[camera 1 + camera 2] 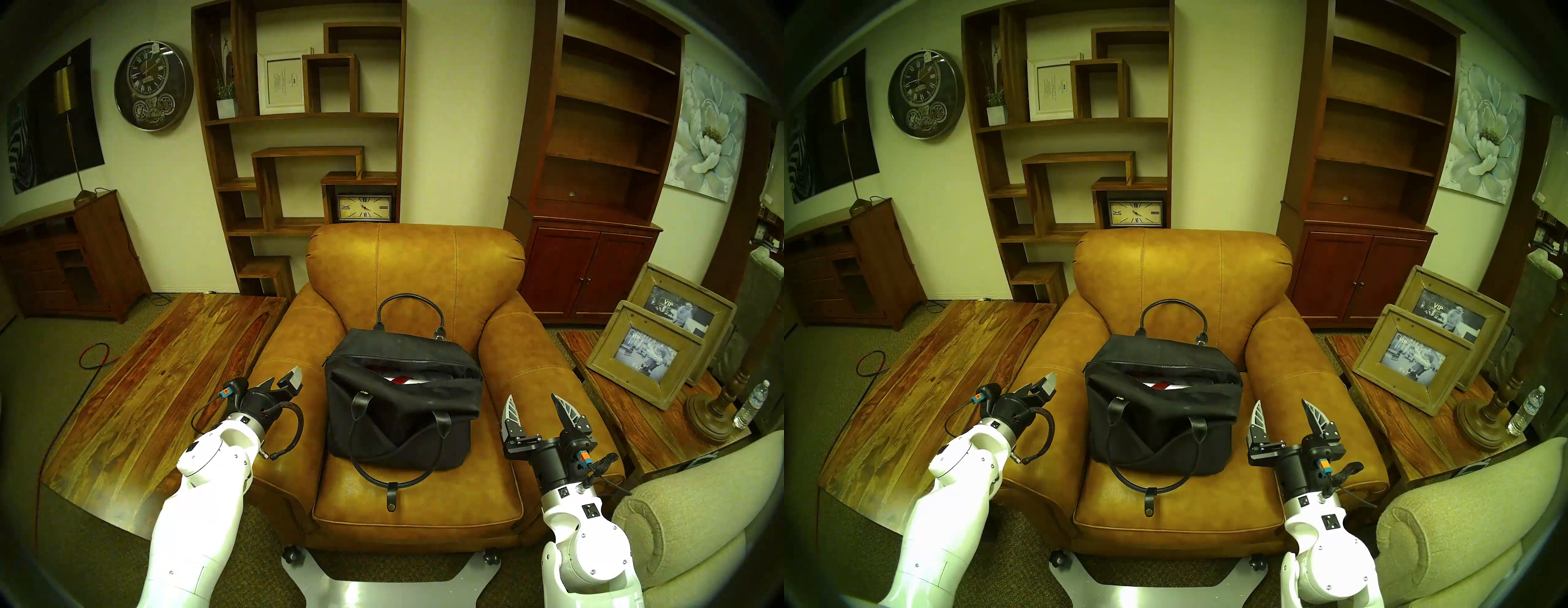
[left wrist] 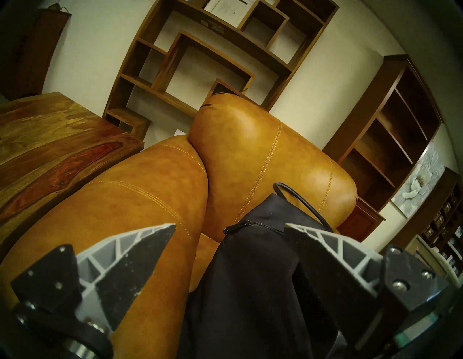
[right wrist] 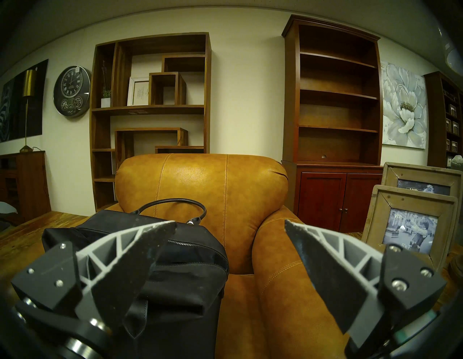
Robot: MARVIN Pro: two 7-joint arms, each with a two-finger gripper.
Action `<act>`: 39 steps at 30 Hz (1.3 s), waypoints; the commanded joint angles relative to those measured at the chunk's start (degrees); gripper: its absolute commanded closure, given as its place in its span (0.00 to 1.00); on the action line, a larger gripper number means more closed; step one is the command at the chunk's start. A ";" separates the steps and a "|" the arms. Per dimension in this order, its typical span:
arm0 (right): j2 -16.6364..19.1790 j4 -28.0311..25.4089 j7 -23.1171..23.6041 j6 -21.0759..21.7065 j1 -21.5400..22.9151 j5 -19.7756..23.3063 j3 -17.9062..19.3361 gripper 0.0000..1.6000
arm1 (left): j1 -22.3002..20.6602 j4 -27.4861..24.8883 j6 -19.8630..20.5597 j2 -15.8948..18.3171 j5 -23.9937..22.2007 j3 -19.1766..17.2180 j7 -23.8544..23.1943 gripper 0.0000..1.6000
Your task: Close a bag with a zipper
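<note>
A boxy black bag (image 1: pixel 403 407) (image 1: pixel 1166 412) sits on the seat of a tan leather armchair (image 1: pixel 415 263). Its zipper (image 1: pixel 403 361) (image 1: pixel 1166 366) is undone and the top gapes, showing something red and white inside. One handle (image 1: pixel 409 297) stands up at the back; the other (image 1: pixel 394 479) lies forward on the seat. My left gripper (image 1: pixel 284 382) (image 2: pixel 230 225) hangs open over the left armrest, beside the bag's left end, where the zipper pull (image 2: pixel 235 225) shows. My right gripper (image 1: pixel 532 397) (image 3: pixel 230 222) is open at the bag's (image 3: pixel 175 275) right side. Neither touches the bag.
A wooden table (image 1: pixel 161 361) flanks the chair's left arm. On the right, a side table holds picture frames (image 1: pixel 653 352), a lamp base and a water bottle (image 1: pixel 753 403). A beige sofa arm (image 1: pixel 700 509) sits close by my right arm. Bookcases line the back wall.
</note>
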 commanded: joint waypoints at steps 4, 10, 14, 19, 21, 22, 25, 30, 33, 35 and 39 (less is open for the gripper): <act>-0.03 -1.18 -0.04 -0.23 0.20 0.06 -0.01 0.00 | -8.06 3.97 -0.79 2.28 3.92 2.75 -0.20 0.00; -0.03 -1.19 -0.04 -0.23 0.20 0.06 -0.01 0.00 | -11.02 7.17 -0.26 3.30 5.29 3.85 -1.23 0.00; -0.03 -1.20 -0.04 -0.22 0.19 0.06 -0.01 0.00 | -13.44 9.84 0.21 3.80 5.76 4.65 -2.61 0.00; -0.03 -1.19 -0.04 -0.23 0.19 0.06 -0.01 0.00 | -16.87 13.32 1.01 3.02 5.99 5.87 -3.56 0.00; -0.03 -1.20 -0.04 -0.22 0.19 0.06 -0.01 0.00 | -18.65 15.51 1.17 2.65 6.87 6.80 -3.83 0.00; -0.03 -1.20 -0.04 -0.22 0.19 0.06 -0.01 0.00 | -20.00 17.24 1.46 2.61 7.10 7.36 -4.23 0.00; -0.03 -1.21 -0.04 -0.22 0.19 0.06 -0.01 0.00 | -20.66 18.33 1.31 2.36 7.37 7.54 -4.49 0.00; -0.02 -1.21 -0.05 -0.22 0.19 0.06 -0.01 0.00 | -23.57 23.64 1.05 1.70 8.21 8.30 -5.39 0.00; -0.02 -1.21 -0.05 -0.22 0.19 0.07 -0.01 0.00 | -24.77 26.32 0.22 1.31 8.62 8.35 -6.13 0.00; -0.02 -1.19 -0.05 -0.23 0.19 0.07 -0.01 0.00 | -25.43 28.20 -0.38 0.68 7.93 7.74 -6.83 0.00; -0.02 -1.19 -0.05 -0.23 0.20 0.07 -0.01 0.00 | -28.45 33.17 -1.47 0.18 7.74 7.87 -8.53 0.00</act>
